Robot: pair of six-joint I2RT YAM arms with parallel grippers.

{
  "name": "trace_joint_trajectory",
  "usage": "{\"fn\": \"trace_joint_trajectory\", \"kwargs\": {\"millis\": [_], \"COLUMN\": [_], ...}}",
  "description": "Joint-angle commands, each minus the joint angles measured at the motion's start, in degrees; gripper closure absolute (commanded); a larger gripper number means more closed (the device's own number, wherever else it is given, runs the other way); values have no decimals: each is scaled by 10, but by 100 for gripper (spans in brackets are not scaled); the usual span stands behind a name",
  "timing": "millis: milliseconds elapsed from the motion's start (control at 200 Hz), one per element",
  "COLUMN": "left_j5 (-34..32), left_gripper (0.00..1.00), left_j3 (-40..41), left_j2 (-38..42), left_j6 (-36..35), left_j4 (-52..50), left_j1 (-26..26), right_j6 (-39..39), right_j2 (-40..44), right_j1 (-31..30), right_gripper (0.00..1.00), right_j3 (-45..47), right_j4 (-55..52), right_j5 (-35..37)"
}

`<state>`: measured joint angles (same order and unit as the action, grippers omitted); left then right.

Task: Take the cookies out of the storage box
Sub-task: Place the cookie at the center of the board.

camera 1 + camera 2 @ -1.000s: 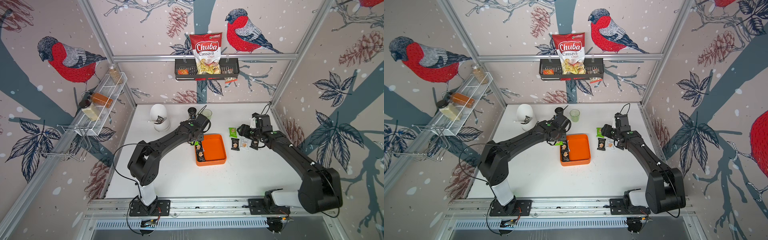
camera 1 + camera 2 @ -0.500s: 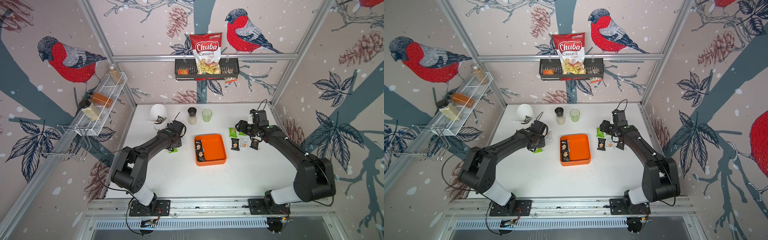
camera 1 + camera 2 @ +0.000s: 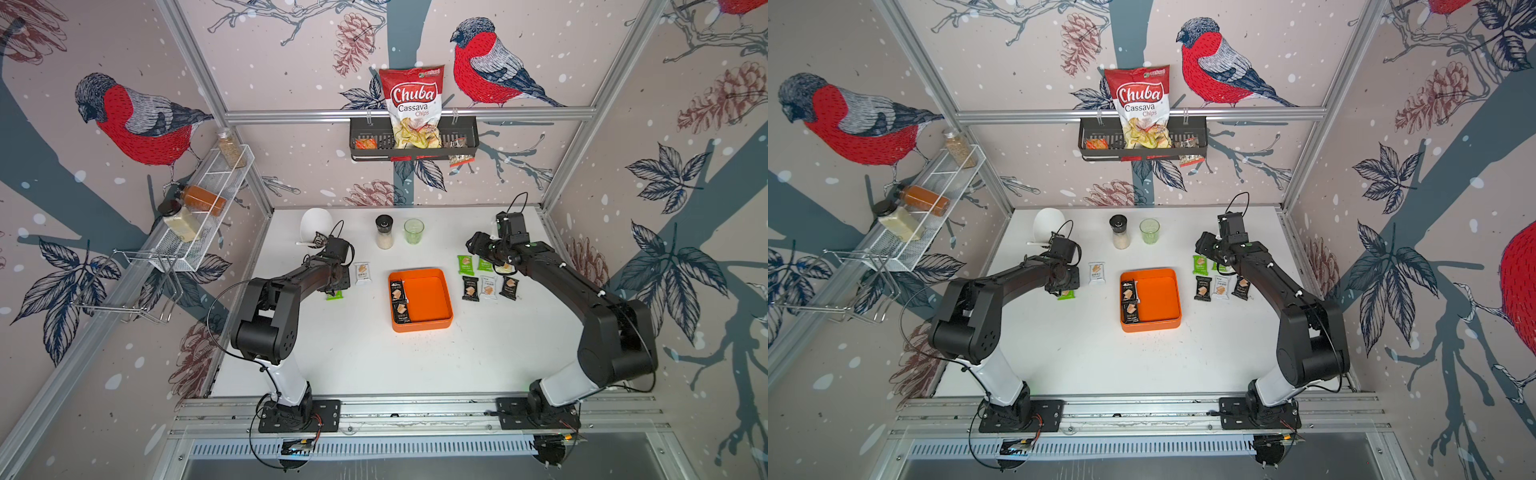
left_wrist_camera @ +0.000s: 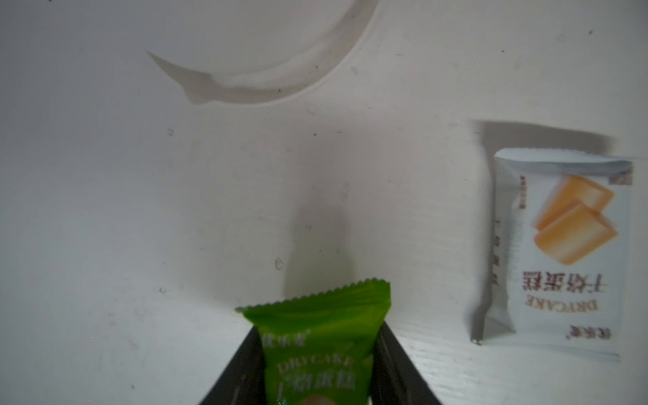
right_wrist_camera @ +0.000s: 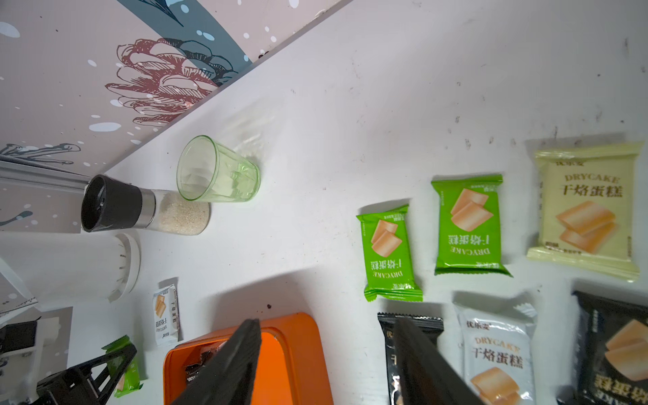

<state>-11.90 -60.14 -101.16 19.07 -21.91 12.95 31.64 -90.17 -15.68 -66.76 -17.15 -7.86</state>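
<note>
**Top views.** One storage box [image 3: 422, 326], orange, shows in both top views. Two black cookies [image 3: 397, 289] lie inside it, end to end along one wall. Eight cookies [image 3: 470, 288] are out on the table, counting the one that is held.

**Left wrist view.** The left gripper [image 4: 319, 329] is clamped on one green cookie [image 4: 315, 350], whose crimped edge projects past the fingertips. One white cookie [image 4: 561, 252] lies flat off to one side of the jaws, apart from them.

**Right wrist view.** The right gripper [image 5: 326, 350] stands partly parted, with nothing between the jaws. A corner of the storage box [image 5: 301, 350] appears behind one finger and reaches into the gap. Outside the other finger lie six:
- two green packets [image 5: 468, 224]
- one pale yellow packet [image 5: 589, 210]
- two black packets [image 5: 613, 350], the nearer one partly hidden by that finger
- one white packet [image 5: 498, 350]

One glass [image 5: 217, 171] and one grinder [image 5: 140, 207] stand well beyond the tips.
</note>
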Motion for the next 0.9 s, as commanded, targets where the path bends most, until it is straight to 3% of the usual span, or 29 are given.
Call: {"fn": "trace_joint_trajectory", "kwargs": {"millis": [0, 265, 545, 895], "left_j5": [13, 9, 19, -2], "left_gripper": [56, 32, 31, 31], "left_j3": [-9, -13, -13, -18], "left_j2": [-9, 10, 72, 131], "left_j6": [-14, 13, 56, 180], "left_j4": [14, 1, -21, -39], "left_j1": [-2, -1, 19, 158], "right_j6": [6, -3, -23, -37], "right_j2": [-5, 2, 45, 108], "right_j1": [-2, -2, 0, 26], "right_gripper": [34, 34, 34, 34], "right_j3": [-8, 0, 42, 109], "right_j4": [2, -4, -1, 8], "right_j5": [11, 17, 16, -20]}}
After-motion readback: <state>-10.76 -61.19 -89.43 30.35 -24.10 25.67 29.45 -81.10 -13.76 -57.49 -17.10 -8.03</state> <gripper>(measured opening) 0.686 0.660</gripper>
